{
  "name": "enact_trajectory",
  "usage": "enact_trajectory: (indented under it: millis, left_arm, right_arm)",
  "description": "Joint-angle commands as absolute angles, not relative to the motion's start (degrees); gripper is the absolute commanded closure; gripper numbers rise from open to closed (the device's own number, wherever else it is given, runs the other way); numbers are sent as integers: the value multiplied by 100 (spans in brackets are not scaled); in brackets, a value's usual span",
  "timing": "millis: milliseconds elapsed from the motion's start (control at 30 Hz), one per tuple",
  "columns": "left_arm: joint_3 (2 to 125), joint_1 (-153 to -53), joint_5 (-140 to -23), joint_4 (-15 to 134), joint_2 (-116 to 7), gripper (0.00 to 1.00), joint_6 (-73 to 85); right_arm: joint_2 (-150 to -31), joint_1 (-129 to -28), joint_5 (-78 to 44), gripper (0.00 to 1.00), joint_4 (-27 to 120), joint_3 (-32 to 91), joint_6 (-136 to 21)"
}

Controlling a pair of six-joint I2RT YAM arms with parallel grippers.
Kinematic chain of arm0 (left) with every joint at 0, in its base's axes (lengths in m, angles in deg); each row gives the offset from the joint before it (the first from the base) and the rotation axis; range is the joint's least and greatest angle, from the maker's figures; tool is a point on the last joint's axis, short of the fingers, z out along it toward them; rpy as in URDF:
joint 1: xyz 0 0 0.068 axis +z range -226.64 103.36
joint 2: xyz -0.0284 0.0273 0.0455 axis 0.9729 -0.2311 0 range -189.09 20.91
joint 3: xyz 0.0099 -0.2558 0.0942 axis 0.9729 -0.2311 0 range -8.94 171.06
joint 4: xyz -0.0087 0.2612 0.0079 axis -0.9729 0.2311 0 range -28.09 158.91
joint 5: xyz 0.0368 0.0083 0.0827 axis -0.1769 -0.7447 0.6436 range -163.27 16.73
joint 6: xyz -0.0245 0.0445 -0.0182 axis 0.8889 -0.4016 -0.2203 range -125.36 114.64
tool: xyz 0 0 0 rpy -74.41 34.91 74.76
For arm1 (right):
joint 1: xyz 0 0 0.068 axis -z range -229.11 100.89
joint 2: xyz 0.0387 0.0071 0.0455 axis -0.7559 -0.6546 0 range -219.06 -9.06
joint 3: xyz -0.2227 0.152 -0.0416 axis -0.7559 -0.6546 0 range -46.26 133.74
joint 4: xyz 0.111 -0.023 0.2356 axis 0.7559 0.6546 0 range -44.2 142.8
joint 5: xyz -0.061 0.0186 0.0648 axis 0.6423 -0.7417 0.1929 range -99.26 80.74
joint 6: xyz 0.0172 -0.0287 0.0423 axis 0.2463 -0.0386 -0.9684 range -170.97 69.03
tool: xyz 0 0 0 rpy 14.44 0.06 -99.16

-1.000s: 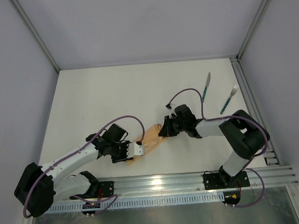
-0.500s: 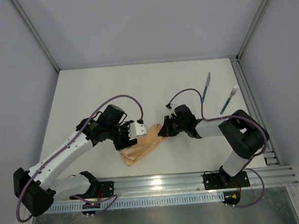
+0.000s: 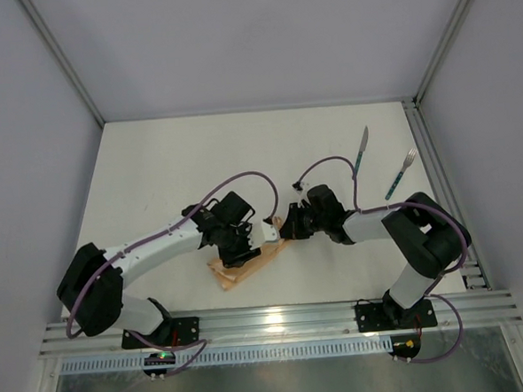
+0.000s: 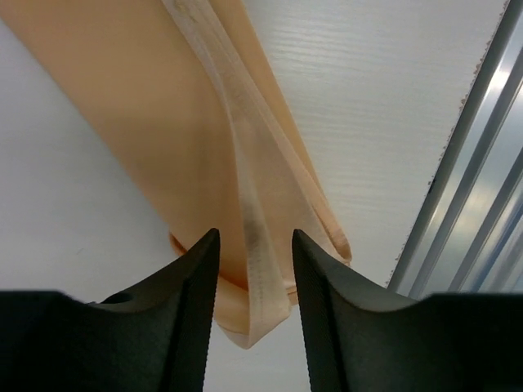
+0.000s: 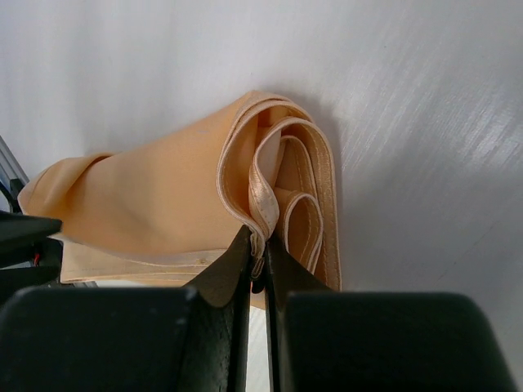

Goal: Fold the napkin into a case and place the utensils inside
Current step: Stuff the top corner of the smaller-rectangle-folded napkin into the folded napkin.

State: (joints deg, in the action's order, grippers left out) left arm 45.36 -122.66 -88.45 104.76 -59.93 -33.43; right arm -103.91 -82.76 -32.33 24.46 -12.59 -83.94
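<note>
The peach-orange napkin [image 3: 242, 266] lies folded in a narrow strip near the table's front edge. My right gripper [image 3: 287, 229] is shut on a hem at its far end, where several folded layers [image 5: 282, 175] curl over. My left gripper [image 3: 266, 235] is open just left of the right one. A hemmed fold of the napkin [image 4: 257, 237] lies below its fingers [image 4: 192, 310] without being pinched. The knife [image 3: 360, 153] and the fork [image 3: 400, 174], both teal-handled, lie at the back right, apart from both grippers. No finished case shows.
A metal rail [image 3: 278, 321] runs along the near edge, just past the napkin, and shows in the left wrist view [image 4: 482, 163]. Grey walls enclose the table on three sides. Purple cables loop over both arms.
My left gripper has swung from the napkin's near end up and to the right, close to the right gripper. The napkin lies about as wide as before. The right gripper has stayed put.
</note>
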Motion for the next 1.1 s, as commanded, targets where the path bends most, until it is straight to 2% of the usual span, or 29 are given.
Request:
enact_trajectory:
  millis: [0, 133, 233, 400, 500, 600, 800, 900, 1067]
  left_arm:
    - [4257, -12454, -9110, 10523, -6206, 60, -3409]
    - [4283, -12471, -9549, 11058, -6451, 67, -3673]
    - [4335, -12463, -9822, 11305, -6479, 67, -3980]
    - [4625, -12471, -10262, 12061, -6373, 62, -4384]
    - [4915, -12471, -10481, 12535, -6320, 56, -4543]
    - [5196, -12454, -10719, 12844, -6084, 55, -4623]
    - [5118, -12182, -9946, 12458, -5775, 63, -4587]
    - [5223, -11839, -10026, 12632, -5959, 61, -4877]
    - [5153, -11899, -10043, 12721, -6372, 61, -5168]
  right_arm:
    - [-10399, -8277, -2956, 96, 2435, -1444, -8463]
    - [-10451, -8286, -2921, 96, 2278, -1471, -8559]
    - [-10521, -8277, -2895, 96, 2233, -1436, -8577]
    - [-10539, -8277, -2868, 96, 2111, -1436, -8717]
    - [-10513, -8286, -2842, 96, 2093, -1453, -8718]
    - [-10478, -8286, -2842, 96, 2110, -1479, -8700]
    - [-10399, -8277, -2772, 96, 2145, -1524, -8665]
    - [-10434, -8286, -2763, 96, 2198, -1462, -8630]
    - [-10443, -8286, -2745, 96, 2207, -1436, -8612]
